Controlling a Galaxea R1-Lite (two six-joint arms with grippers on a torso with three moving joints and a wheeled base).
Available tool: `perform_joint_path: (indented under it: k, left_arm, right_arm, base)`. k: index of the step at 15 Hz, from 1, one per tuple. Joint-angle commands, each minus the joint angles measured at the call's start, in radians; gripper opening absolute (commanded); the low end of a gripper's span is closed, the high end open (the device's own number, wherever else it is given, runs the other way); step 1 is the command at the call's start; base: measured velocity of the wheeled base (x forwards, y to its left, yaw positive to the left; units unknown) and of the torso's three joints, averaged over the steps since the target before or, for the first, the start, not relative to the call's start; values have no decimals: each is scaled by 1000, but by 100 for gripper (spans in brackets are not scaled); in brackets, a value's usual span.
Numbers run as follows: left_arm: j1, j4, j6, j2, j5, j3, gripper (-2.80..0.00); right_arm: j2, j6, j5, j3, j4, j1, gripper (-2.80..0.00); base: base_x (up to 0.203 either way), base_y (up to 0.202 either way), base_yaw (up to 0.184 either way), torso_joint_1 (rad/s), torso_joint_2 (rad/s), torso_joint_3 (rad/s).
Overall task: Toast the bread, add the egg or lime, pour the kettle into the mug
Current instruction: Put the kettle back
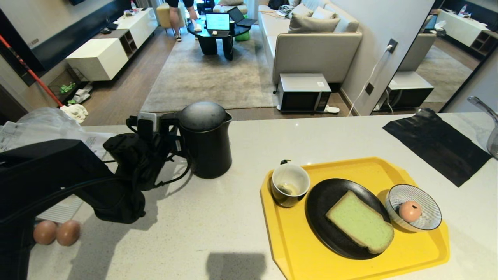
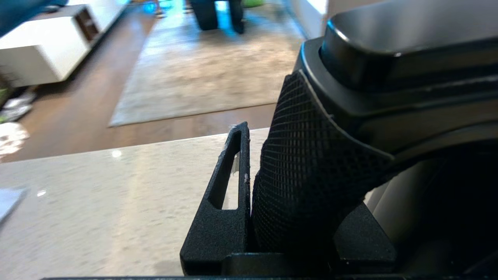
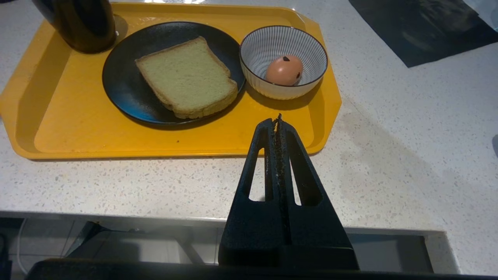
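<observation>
The black kettle stands upright on the white counter, left of the yellow tray. My left gripper reaches in from the left and is shut on the kettle's textured handle; one finger shows beside it. On the tray sit the mug, a black plate with the green bread, and a striped bowl holding the pinkish egg. My right gripper hangs shut and empty over the counter's front edge, near the tray's corner below the bowl.
Two brown eggs lie at the counter's left front. A black sheet covers the back right, with a clear object at the right edge. Plastic and papers sit at the back left. A person's legs show far off.
</observation>
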Motion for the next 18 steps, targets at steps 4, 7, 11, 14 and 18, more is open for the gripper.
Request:
perform_joint_path:
  k: [4, 7, 11, 14, 18]
  left_arm:
    - [2, -4, -24, 10, -19, -19, -280]
    - [-2, -4, -37, 8, -17, -19, -280]
    - [-6, -4, -63, 9, -19, -19, -280]
    - [-15, -4, -67, -1, -20, -19, -280]
    - [-5, -4, -66, -7, -28, -19, -280]
  right_arm:
    - [0, -1, 1, 1, 0, 0, -280]
    - [0, -1, 1, 0, 0, 0, -280]
    - [0, -1, 1, 1, 0, 0, -280]
    - [0, -1, 1, 2, 0, 0, -280]
    - [0, -1, 1, 0, 0, 0, -280]
  base:
    - [0, 0, 0, 0, 0, 0]
    - [0, 0, 0, 0, 0, 0]
    - [0, 0, 0, 0, 0, 0]
    - [0, 0, 0, 0, 0, 0]
    - [0, 0, 0, 0, 0, 0]
